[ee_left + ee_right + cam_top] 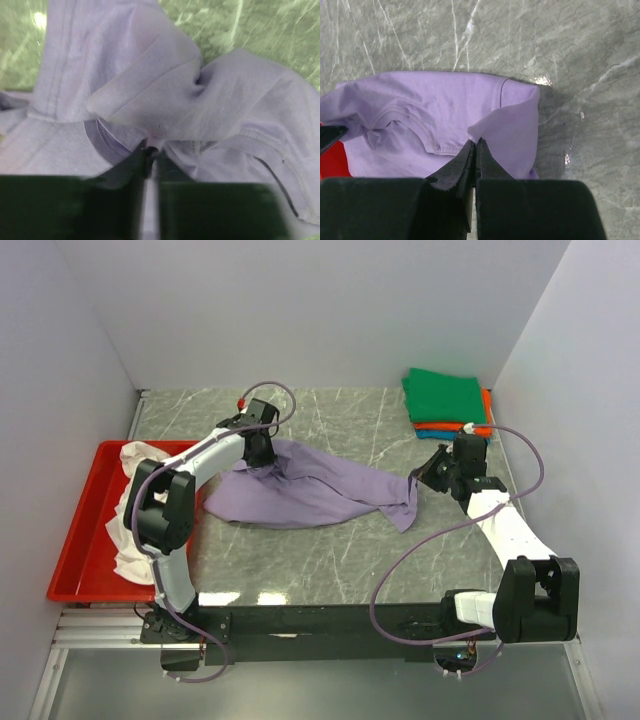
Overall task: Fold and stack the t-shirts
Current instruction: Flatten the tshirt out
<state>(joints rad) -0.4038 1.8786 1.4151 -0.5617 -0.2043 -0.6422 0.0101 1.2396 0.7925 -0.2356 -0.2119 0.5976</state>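
Table (330, 560): grey marble top, with the red tray (80, 540) at its left edge.

The lavender shirt (310, 490) is the piece in work. It lies bunched mid-table, not yet spread or folded. Its long axis runs left to right, sloping slightly toward the near edge on the right, and it spans the gap between the two arms.

Folded stack at the far right corner: green shirt (445, 395) on top, an orange edge (487, 405) and the teal shirt (440, 433) under it. We judge these three done.

The white shirt (130, 530) sits crumpled in the tray, untouched.

The left gripper (151, 150) is at the shirt's far-left end, fingers pinched together on a gathered fold of lavender cloth. The right gripper (475, 145) is at the right end, fingers closed on a raised flap near the shirt's edge. The neckline shows just to the left in its wrist view.

Key relation: each arm holds the end nearest it, and the cloth lies inward from both. We judge that the next move calls for drawing the ends apart along that axis to flatten the shirt. Risk: a thin pinch may slip.
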